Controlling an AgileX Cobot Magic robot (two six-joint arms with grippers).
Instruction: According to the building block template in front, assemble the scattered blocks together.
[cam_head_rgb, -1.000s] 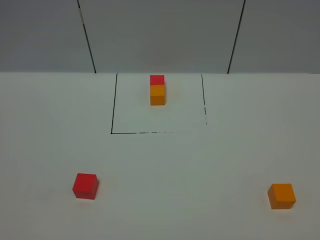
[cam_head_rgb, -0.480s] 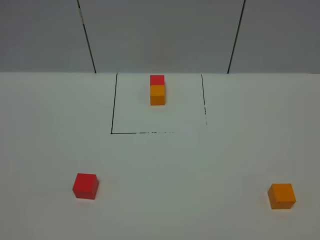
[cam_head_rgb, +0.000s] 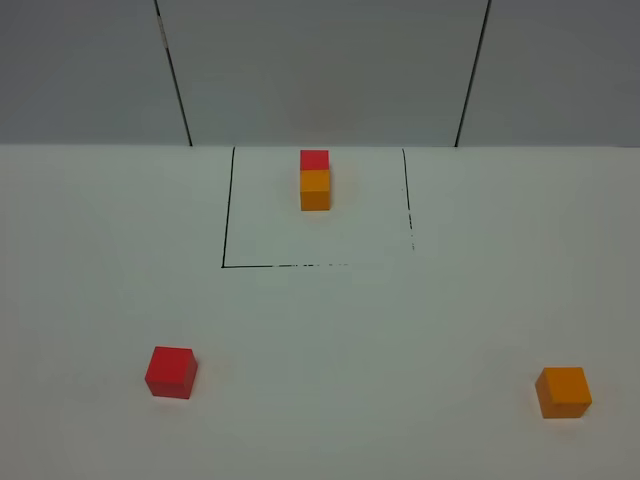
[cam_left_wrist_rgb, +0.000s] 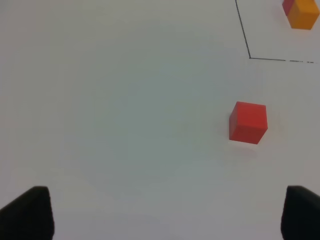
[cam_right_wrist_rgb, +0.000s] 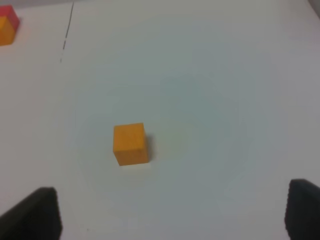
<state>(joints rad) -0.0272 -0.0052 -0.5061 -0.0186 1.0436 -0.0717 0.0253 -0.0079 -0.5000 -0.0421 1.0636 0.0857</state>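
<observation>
You see the building block template (cam_head_rgb: 314, 180), 1 red cube touching 1 orange, inside the black-line square (cam_head_rgb: 226, 215) at the far middle of the desk (cam_head_rgb: 330, 330). The red cube (cam_head_rgb: 171, 372) sits near left and the orange cube (cam_head_rgb: 563, 392) near right, well apart. On the left gripper (cam_left_wrist_rgb: 165, 215) and the right gripper (cam_right_wrist_rgb: 167, 215), the jaws stand apart, empty.

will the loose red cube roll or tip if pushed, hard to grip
The red cube likely slides rather than rolls: it rests flat on the table. It looks rigid with flat opposite sides, so a grip should seat squarely. Its matte faces probably are not slippery.
</observation>
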